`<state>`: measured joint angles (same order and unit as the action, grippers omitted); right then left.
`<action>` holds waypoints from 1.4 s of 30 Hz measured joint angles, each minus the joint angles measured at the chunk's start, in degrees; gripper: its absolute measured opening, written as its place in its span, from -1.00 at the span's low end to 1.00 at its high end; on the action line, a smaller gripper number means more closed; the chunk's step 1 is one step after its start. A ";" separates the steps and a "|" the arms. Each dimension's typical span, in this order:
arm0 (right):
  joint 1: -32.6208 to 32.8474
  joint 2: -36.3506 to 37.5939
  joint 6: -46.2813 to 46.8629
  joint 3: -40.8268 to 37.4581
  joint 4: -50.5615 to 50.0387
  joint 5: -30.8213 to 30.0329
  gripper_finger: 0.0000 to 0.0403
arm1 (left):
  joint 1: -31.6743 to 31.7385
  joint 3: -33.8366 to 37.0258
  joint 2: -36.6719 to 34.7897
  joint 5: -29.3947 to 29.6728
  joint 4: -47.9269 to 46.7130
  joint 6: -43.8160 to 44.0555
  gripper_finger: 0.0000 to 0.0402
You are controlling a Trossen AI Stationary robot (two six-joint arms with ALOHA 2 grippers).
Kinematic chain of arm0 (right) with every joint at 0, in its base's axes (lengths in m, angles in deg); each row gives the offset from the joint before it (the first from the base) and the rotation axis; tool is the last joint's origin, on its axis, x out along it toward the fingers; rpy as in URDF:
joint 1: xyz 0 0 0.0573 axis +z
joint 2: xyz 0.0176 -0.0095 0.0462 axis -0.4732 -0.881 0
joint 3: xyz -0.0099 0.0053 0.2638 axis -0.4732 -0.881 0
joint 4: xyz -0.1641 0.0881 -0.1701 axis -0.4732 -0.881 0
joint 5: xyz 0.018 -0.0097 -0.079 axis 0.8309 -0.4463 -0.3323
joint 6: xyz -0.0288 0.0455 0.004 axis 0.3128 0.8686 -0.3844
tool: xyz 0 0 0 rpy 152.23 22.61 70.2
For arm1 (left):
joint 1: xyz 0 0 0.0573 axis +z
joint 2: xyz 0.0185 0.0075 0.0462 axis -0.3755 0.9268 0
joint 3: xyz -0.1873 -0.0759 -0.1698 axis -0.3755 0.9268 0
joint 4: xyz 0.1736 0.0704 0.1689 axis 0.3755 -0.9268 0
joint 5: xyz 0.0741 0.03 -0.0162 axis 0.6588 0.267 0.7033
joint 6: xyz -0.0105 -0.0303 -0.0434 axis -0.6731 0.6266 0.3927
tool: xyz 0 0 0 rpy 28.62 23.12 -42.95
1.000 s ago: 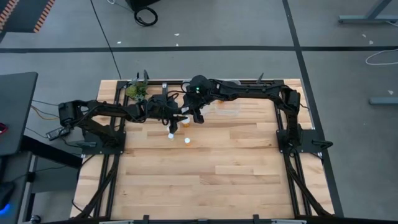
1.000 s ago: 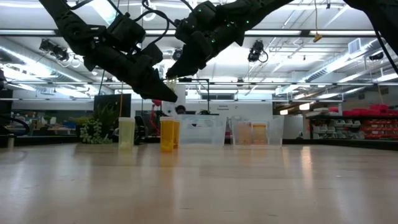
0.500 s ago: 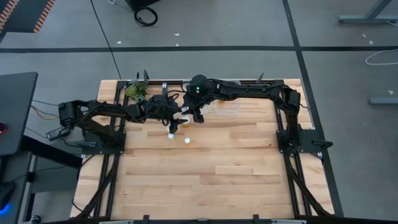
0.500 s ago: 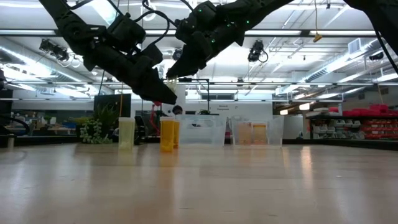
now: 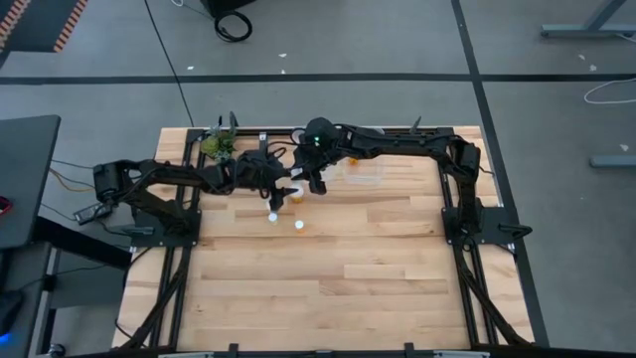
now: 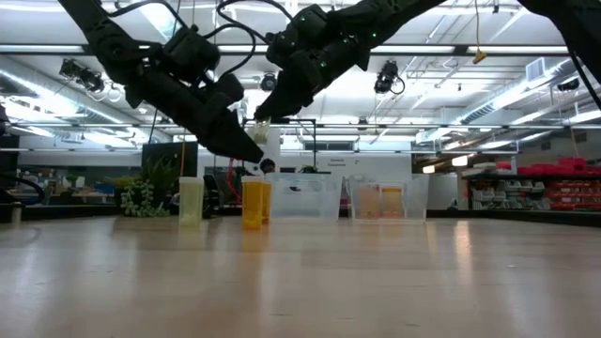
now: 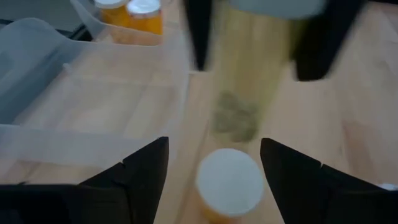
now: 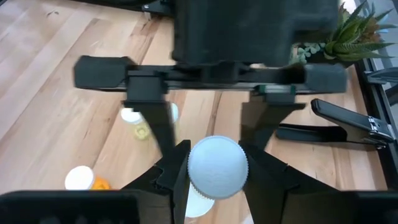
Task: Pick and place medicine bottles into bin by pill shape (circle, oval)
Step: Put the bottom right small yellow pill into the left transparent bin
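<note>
Right hand (image 8: 212, 163) grips a bottle (image 8: 217, 167), body visible.

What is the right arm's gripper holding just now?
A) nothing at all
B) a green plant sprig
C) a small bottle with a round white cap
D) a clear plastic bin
C: in the right wrist view the right gripper has its dark fingers closed on a small bottle with a round white cap.

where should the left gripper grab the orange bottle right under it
Grip the amber body just below the white cap, coming straight down. The bottle stands upright with its round cap facing up between the open left gripper fingers, so they can close on opposite sides. The clear bin beside it leaves little room for a side approach.
</note>
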<state>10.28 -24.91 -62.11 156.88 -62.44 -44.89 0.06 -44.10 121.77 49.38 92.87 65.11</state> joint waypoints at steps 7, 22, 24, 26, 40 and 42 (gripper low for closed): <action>-0.30 0.00 -0.02 0.00 -0.08 0.00 -0.33 | 0.97 0.00 0.00 -0.19 -0.09 -0.04 0.30; -1.81 0.00 -0.04 0.00 -0.47 -0.02 -0.33 | 2.55 0.02 -4.21 -0.22 -3.63 -0.59 0.22; -1.81 0.00 -0.04 0.00 -0.45 -0.02 -0.33 | 2.77 0.02 -4.58 -0.22 -4.34 -0.74 0.20; -1.81 0.00 -0.05 0.00 -0.45 -0.02 -0.33 | 2.85 0.02 -4.63 -0.22 -4.54 -0.73 0.19; -2.22 0.00 -0.60 0.00 -0.40 -0.43 -0.33 | 2.85 0.02 -4.63 -0.20 -4.70 -0.70 0.16; -2.70 0.00 -0.95 0.00 -0.36 -1.02 -0.33 | 2.85 0.02 -4.63 -0.13 -4.72 -0.66 0.16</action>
<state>7.59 -24.91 -63.06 156.88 -62.81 -45.91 2.91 -44.08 117.14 49.24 88.15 64.45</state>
